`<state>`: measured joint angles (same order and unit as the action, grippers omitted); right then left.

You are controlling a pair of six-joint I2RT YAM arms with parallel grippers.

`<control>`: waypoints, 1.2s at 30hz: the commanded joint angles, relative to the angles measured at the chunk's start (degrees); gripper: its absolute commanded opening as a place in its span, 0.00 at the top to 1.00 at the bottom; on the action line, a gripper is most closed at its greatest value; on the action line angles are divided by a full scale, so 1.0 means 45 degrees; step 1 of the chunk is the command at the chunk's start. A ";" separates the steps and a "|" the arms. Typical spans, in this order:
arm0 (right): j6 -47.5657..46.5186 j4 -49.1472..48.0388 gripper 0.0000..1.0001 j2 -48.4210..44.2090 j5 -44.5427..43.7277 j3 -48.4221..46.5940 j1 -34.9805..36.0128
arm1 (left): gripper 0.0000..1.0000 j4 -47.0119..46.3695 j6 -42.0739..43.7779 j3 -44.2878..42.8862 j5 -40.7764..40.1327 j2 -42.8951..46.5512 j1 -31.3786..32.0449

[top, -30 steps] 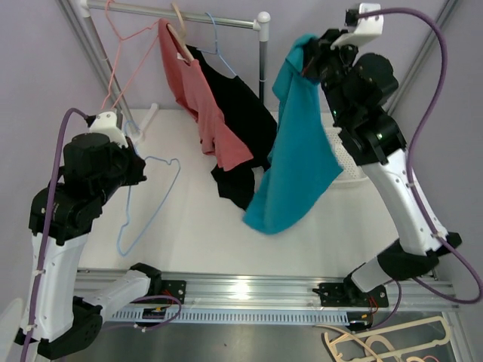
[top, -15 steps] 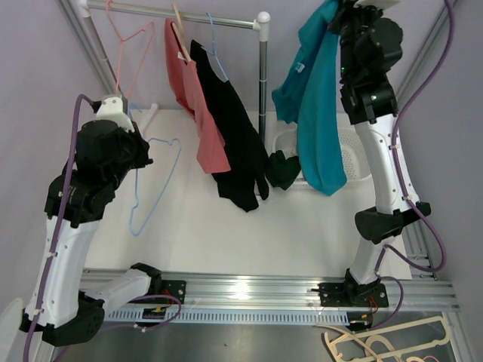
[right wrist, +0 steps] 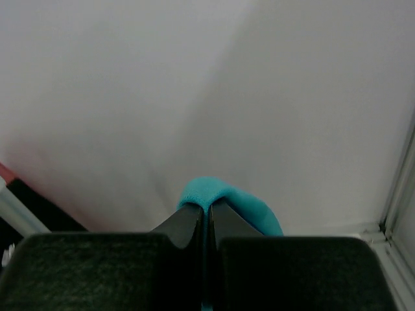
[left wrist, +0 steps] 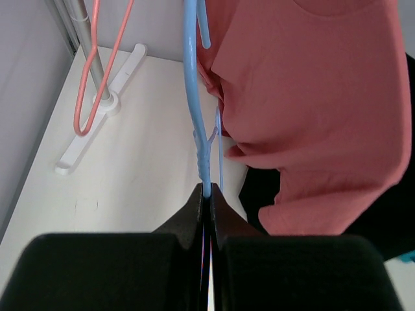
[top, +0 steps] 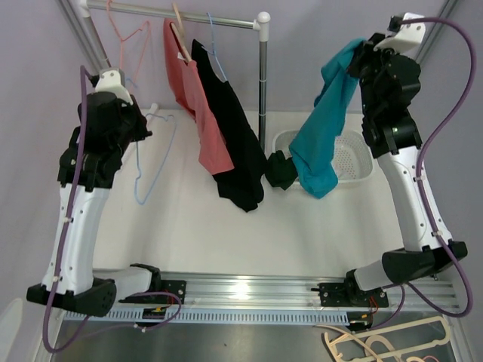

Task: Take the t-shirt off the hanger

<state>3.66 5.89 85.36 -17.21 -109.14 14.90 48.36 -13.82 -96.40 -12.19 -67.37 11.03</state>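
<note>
The teal t-shirt [top: 321, 143] hangs free of any hanger, pinched at its top by my right gripper [top: 361, 59], which is shut on it. Its lower end dangles at the left rim of the white basket [top: 355, 167]. In the right wrist view a teal fold [right wrist: 228, 198] bulges over my shut right gripper [right wrist: 208, 206]. The bare light-blue hanger [top: 155, 162] hangs from my left gripper [top: 140, 130], which is shut on its wire. In the left wrist view the blue hanger [left wrist: 192, 78] rises from between the tips of my left gripper [left wrist: 207, 192].
A clothes rack rail [top: 219, 20] crosses the back, with its post [top: 263, 83] by the basket. On it hang a pink hanger [top: 124, 38], a salmon shirt [top: 204, 113] and a black shirt [top: 238, 143]. A dark garment [top: 281, 170] lies over the basket's left rim.
My right arm has swung the teal t-shirt right and lowered it slightly. My left arm has risen and carried the blue hanger back toward the rack's left end.
</note>
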 commanded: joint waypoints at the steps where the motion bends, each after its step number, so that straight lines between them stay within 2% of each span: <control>1: 0.1022 0.0564 1.00 -0.1231 0.0641 0.1691 0.0010 | 0.99 -0.0648 0.0260 -0.0882 0.0967 -0.0632 -0.0516; 6: 0.2404 0.0819 1.00 -0.2269 0.0505 0.5396 0.0030 | 0.99 -0.2128 0.0260 -0.0396 0.2724 -0.0829 -0.1336; 7: 0.2641 0.0917 1.00 -0.2212 0.0466 0.5793 0.0010 | 0.99 -0.2230 0.0240 -0.0491 0.3501 -0.0906 -0.1550; 9: 0.3342 0.1326 1.00 -0.1667 0.0252 0.6671 -0.0009 | 0.99 -0.1882 0.0220 -0.1324 0.3839 -0.1469 -0.1688; 14: 0.4323 0.4130 1.00 0.0908 0.0796 0.5898 -0.0516 | 0.99 -0.0474 0.1137 -0.3263 0.4054 -0.2898 -0.1689; 15: 0.4342 0.4682 1.00 0.2054 0.0798 0.5508 -0.0575 | 0.99 -0.0415 0.1235 -0.3401 0.4055 -0.2996 -0.1689; 17: 0.4440 0.5871 0.99 0.3290 0.0545 0.4550 -0.0673 | 0.99 -0.0472 0.1431 -0.3402 0.4016 -0.2997 -0.1689; 18: 0.4479 0.6168 1.00 0.4572 0.0524 0.4238 -0.0809 | 0.99 -0.0570 0.1509 -0.3383 0.4036 -0.2842 -0.1689; 22: 0.4460 0.7089 1.00 0.7214 0.1577 0.3278 -0.0947 | 0.99 -0.1408 0.2482 -0.2876 0.4581 -0.2353 -0.1708; 26: 0.4538 0.6215 1.00 0.7730 0.2575 0.4075 -0.0947 | 0.99 -0.1977 0.2993 -0.2913 0.4700 -0.2331 -0.1805; 31: 0.4480 0.5704 1.00 0.7301 0.1872 0.5151 -0.1161 | 0.99 -0.2248 0.3033 -0.3168 0.5657 -0.3113 -0.2157; 36: 0.4284 0.5586 1.00 0.7242 0.1969 0.5504 -0.1318 | 0.99 -0.4102 0.3014 -0.2310 0.4623 -0.3036 -0.2157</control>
<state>23.57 25.58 117.40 -8.49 -87.33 9.61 37.43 -1.43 -107.79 9.45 -81.41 2.00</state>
